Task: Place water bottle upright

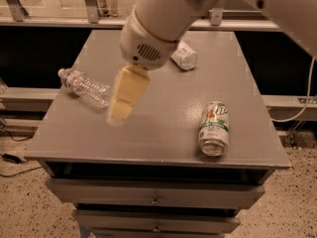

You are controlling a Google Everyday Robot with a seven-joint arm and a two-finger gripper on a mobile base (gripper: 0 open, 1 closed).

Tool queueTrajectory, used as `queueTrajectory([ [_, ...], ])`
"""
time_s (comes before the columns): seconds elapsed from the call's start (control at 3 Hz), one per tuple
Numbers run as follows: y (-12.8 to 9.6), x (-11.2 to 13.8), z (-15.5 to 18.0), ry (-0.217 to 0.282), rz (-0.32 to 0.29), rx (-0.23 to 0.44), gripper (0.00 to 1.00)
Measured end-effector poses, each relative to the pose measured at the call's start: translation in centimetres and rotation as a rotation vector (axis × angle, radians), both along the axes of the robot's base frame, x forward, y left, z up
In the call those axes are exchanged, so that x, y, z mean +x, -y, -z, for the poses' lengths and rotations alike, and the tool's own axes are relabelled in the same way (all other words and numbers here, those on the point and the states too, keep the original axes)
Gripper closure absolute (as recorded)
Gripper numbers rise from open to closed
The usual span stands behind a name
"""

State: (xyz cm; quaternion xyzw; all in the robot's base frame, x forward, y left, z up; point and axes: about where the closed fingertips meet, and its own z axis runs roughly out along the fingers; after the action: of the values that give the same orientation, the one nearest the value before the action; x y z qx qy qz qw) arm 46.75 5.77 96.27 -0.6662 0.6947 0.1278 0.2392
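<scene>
The water bottle (85,87), small, clear and ribbed with a white cap, lies on its side near the left edge of the grey table (163,133). My gripper (124,100), cream-coloured and blurred, hangs from the large white arm above the table, just right of the bottle's base and not touching it. It holds nothing.
A green-and-white drink can (214,128) lies on its side at the front right. A second clear bottle with a wide white label (184,56) lies at the back, partly behind my arm. Drawers sit below the table front. A railing runs behind the table.
</scene>
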Motion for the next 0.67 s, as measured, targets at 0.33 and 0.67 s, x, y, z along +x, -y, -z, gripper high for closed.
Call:
queueTrajectory([
  [0.33,-5.8,1.0,-0.1,-0.020,-0.013,0.037,0.00],
  [0.67,-12.0,2.9,0.5,-0.056,0.031,0.060,0.00],
])
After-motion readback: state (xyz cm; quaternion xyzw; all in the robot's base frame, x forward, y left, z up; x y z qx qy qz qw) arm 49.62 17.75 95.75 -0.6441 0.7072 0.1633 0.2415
